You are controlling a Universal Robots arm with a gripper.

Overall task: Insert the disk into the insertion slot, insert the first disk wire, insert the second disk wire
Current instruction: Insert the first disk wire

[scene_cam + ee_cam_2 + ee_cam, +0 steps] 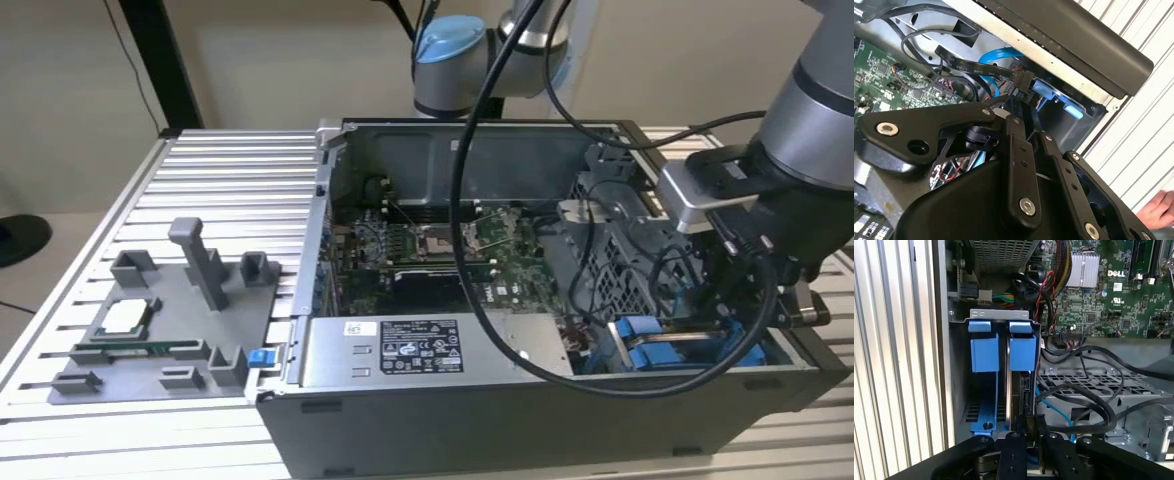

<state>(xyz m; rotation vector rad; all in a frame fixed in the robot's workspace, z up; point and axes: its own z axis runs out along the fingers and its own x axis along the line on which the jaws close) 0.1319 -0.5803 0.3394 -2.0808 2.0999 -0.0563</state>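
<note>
You'll find the insertion slot (999,314), a grey metal bay with bright blue rails, inside the computer case (534,405), at its near corner on the exterior view's right. The disk (1021,360) stands on edge in that bay, its blue carrier tab facing out. 1 flat blue disk wire (996,56) with a black plug lies inside the case beside it.

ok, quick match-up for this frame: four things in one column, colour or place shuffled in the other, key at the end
Things:
1. motherboard
2. carrier tabs
3. power-supply box
4. claw

Descriptions:
A. bright blue
B. black, at the insertion slot
C. green
D. silver, white label

Pairs: 1-C, 2-A, 3-D, 4-B
</note>
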